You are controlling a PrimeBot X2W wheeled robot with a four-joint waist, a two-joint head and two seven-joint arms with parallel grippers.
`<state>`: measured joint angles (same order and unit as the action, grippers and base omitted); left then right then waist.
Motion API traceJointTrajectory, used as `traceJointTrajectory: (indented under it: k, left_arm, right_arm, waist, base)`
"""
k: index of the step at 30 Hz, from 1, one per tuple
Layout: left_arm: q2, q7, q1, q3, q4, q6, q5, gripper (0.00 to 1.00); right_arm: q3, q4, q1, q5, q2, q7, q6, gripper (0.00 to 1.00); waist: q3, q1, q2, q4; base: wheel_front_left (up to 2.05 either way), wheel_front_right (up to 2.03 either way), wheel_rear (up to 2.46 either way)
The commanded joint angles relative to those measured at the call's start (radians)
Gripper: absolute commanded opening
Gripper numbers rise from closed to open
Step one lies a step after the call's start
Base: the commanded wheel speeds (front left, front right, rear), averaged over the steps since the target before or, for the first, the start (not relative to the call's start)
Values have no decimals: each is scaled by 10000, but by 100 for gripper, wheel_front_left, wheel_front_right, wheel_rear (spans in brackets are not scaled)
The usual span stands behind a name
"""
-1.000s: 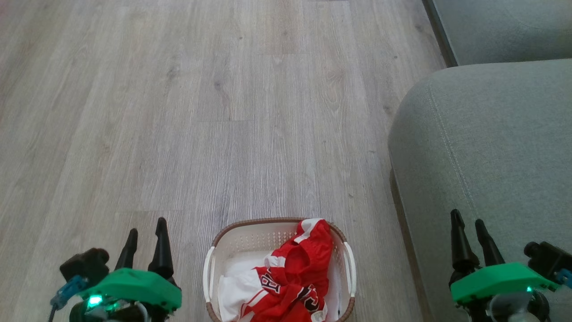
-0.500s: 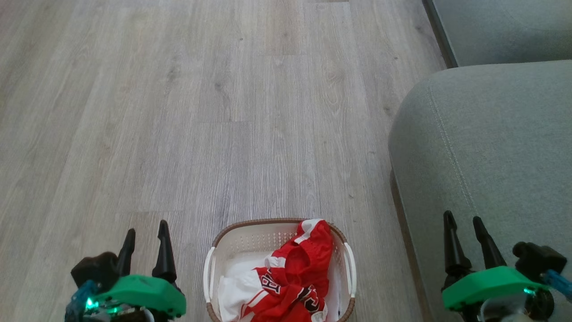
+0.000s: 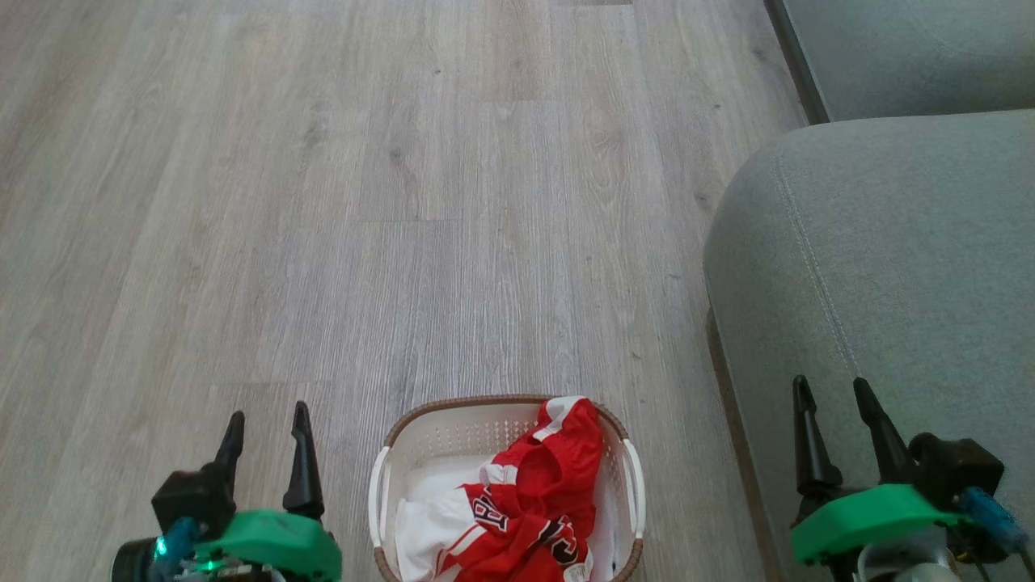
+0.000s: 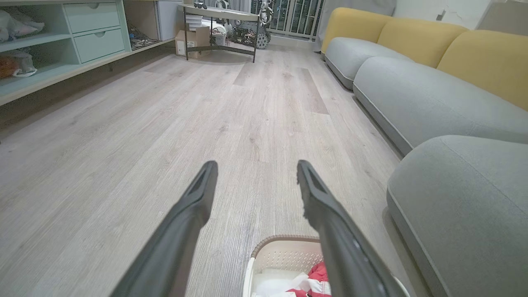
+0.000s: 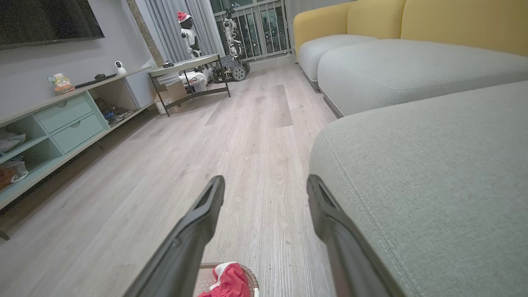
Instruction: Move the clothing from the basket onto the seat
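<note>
The cream basket with its brown rim stands on the floor at the bottom centre of the head view. Red clothing with white trim lies crumpled inside it over a white piece. The grey-green seat fills the right side. My left gripper hovers left of the basket, open and empty. My right gripper hangs over the seat's front edge, open and empty. The left wrist view looks past its fingers to the basket; the right wrist view catches the clothing beside the seat.
Pale wood floor stretches ahead of the basket. Another sofa cushion sits at the far right. A low shelf unit runs along the left wall, and a small table stands at the far end.
Both grippers have shifted slightly inward toward the basket and turned a little; both stay open. The basket and clothing have not moved.
</note>
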<state>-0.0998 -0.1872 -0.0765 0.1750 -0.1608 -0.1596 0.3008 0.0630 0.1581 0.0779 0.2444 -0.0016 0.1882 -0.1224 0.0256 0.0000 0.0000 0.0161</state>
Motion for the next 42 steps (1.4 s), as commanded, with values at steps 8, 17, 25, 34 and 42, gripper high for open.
traceJointTrajectory:
  k: [8, 17, 25, 34, 42]
  left_arm:
    - [64, -432, 167, -458, 332, 44, -1161, 100]
    - [152, -705, 116, -517, 338, 126, -2137, 100]
    - [268, -745, 129, -658, 258, 283, -2376, 100]
    - [349, -745, 139, -760, 232, 398, -2459, 100]
    - [387, -745, 242, -803, 239, 528, -2535, 100]
  right_arm:
    - [-341, -613, -45, -1280, 15, 427, -76, 100]
    - [-455, -769, 8, -2230, 16, 696, -82, 100]
    - [-441, -772, 0, -2349, 16, 736, -83, 100]
    - [-412, -753, -18, -2302, 16, 736, -83, 100]
    - [-353, -832, -116, -2238, 16, 736, -83, 100]
  waist:
    - [2, 0, 0, 21]
    - [20, 0, 0, 32]
    - [4, 0, 0, 35]
    - [0, 0, 0, 35]
    - [-280, 0, 0, 0]
  base:
    - [0, 0, 0]
    - [0, 0, 0]
    - [0, 0, 0]
    - [0, 0, 0]
    - [0, 0, 0]
